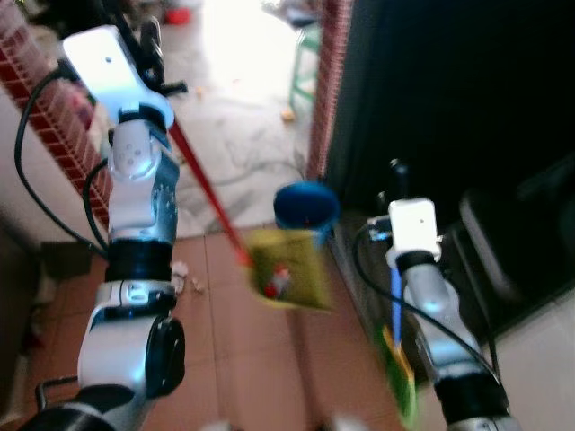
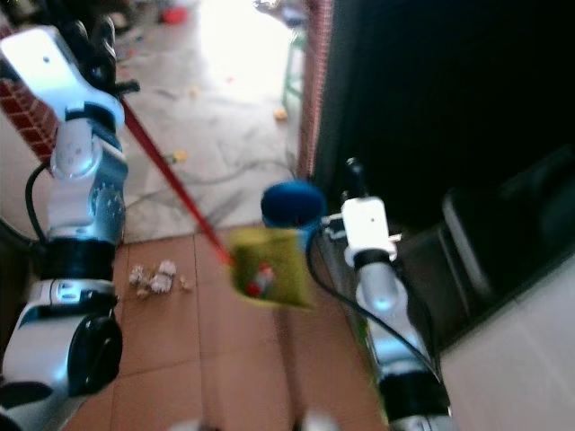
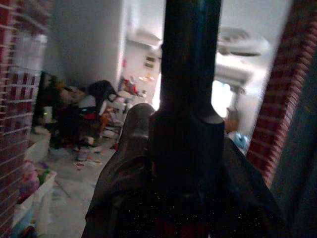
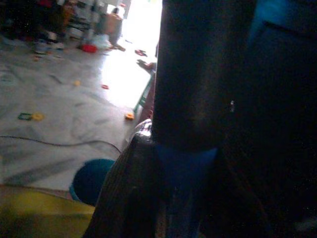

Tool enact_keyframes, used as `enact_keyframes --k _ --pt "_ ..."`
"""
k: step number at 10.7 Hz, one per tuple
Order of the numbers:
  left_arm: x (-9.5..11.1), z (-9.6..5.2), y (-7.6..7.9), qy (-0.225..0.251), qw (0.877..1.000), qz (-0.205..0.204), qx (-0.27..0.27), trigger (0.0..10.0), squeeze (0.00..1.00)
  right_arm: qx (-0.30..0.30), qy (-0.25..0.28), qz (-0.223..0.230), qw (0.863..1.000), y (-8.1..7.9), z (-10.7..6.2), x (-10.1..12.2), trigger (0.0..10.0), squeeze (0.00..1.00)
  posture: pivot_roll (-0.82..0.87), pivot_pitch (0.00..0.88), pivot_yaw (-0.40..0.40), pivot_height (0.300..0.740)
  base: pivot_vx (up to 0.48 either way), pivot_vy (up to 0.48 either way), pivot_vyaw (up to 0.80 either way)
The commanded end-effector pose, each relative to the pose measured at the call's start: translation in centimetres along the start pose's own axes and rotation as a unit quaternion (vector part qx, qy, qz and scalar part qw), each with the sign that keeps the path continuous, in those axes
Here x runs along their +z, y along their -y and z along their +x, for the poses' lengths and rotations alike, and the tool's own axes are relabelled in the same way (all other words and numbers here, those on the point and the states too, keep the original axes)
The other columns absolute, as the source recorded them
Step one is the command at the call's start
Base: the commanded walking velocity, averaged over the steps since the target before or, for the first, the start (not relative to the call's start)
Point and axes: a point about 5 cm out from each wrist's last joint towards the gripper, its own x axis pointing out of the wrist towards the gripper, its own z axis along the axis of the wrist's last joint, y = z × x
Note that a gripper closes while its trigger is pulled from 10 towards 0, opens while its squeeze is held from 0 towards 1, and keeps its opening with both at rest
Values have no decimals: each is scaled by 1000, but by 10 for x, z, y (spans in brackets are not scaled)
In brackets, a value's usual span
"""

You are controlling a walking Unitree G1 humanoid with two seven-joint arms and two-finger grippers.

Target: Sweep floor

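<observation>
My left gripper (image 1: 153,45) is raised and closed on the red handle (image 1: 202,184) of the yellow dustpan (image 1: 289,269), which hangs over the terracotta floor (image 1: 234,359) before a blue bin (image 1: 305,206). Right gripper (image 1: 398,171) clamps the blue broom handle (image 1: 396,301). Crumpled paper scraps (image 2: 157,277) lie near my left arm.

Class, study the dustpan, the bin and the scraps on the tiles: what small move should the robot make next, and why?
Probably tip the yellow dustpan over the blue bin. The pan hangs off the floor on its red handle, held high by the left gripper, with something red and white inside. The bin stands just behind it. White scraps lie on the tiles for later.
</observation>
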Motion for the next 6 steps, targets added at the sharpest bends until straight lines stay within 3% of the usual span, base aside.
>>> enact_keyframes --k 1,4,6 --pt "23 9 -9 53 998 -6 22 10000 0 8 22 -21 1000 -1 4 10 10000 0 -62 0 9 740 454 0 0" --pt "22 10 -18 57 998 10 41 10000 0 17 15 -13 1000 -4 2 6 10000 0 -62 0 11 740 454 0 0" --pt "16 7 -15 50 998 9 39 10000 0 21 14 -10 1000 -6 3 5 10000 0 -62 0 12 740 459 0 0"
